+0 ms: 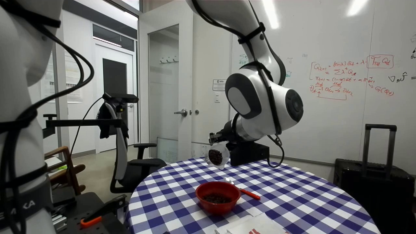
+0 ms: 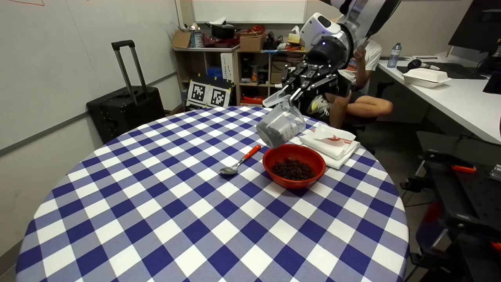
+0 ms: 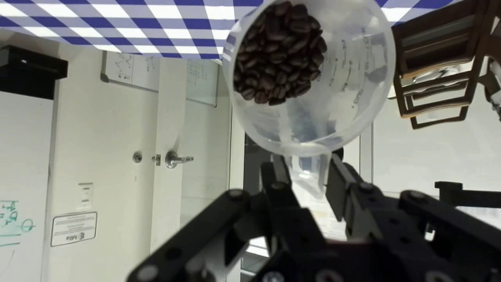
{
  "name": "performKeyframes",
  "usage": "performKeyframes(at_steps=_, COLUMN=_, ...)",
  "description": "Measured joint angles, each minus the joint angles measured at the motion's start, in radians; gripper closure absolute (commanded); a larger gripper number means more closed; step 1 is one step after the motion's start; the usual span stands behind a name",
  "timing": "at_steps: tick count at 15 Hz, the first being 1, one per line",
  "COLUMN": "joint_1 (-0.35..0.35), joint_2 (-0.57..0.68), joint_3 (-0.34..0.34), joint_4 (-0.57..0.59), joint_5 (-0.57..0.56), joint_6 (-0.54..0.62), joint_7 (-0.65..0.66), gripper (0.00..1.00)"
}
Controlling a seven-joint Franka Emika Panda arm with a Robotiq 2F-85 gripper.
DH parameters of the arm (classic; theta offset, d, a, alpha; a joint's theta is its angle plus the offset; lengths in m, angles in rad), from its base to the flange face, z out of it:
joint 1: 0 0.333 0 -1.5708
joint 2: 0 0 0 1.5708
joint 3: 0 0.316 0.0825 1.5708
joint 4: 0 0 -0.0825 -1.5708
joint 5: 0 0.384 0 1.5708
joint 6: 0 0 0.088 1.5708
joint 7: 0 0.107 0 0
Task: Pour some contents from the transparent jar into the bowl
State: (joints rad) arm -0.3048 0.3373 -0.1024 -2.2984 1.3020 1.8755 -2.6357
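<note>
The gripper (image 3: 308,174) pinches the handle (image 2: 275,99) of the transparent jar (image 2: 282,124), tilted in the air near the bowl (image 2: 295,183). Treat the jar as probably light, stiff and slick; grip only the handle, allowing for shifting beans (image 3: 280,55).

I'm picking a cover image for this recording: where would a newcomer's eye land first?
Probably on the bright red bowl, with dark beans inside, standing out on the blue-and-white checked tablecloth. Next, likely the transparent jar, raised and tilted, held by its handle in the gripper, with coffee beans inside as the wrist view shows. In an exterior view, red handwriting on the whiteboard may also draw the eye.
</note>
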Motion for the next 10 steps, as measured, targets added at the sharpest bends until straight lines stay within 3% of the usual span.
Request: performKeyframes(at_steps=10, joint_1=-0.014, joint_2=0.023, joint_3=-0.092, joint_4=-0.039, joint_5=0.185, joint_6=-0.249, joint_7=-0.07, gripper=0.93)
